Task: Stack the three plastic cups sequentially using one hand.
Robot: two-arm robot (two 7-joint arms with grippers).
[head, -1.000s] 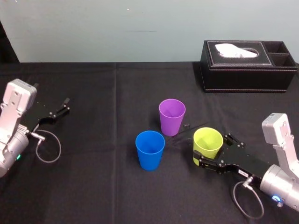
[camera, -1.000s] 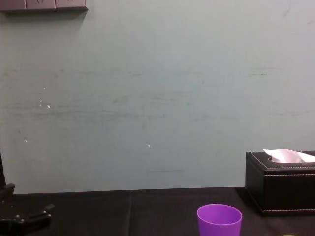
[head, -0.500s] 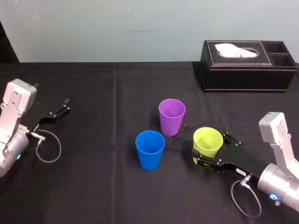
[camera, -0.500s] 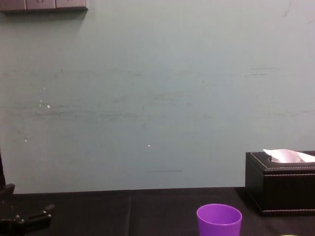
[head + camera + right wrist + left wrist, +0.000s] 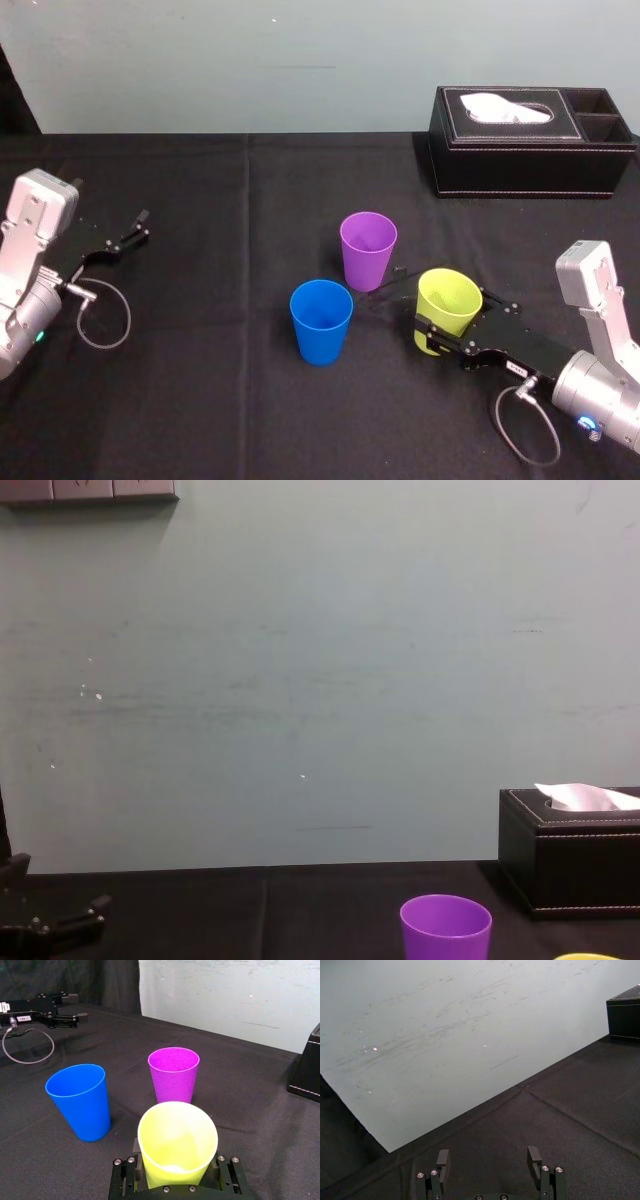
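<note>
Nothing is nested yet: the right claw (image 5: 450,322) clamps the tilted yellow-green plastic tumbler (image 5: 177,1142); the purple plastic tumbler (image 5: 368,248) and blue plastic tumbler (image 5: 321,320) stand separate; the left claw (image 5: 488,1157) idles, fingers spread.

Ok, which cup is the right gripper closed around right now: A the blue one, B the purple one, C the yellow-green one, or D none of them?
C: the right gripper has a finger on either side of the yellow-green cup, while the blue cup and the purple cup stand free.
</note>
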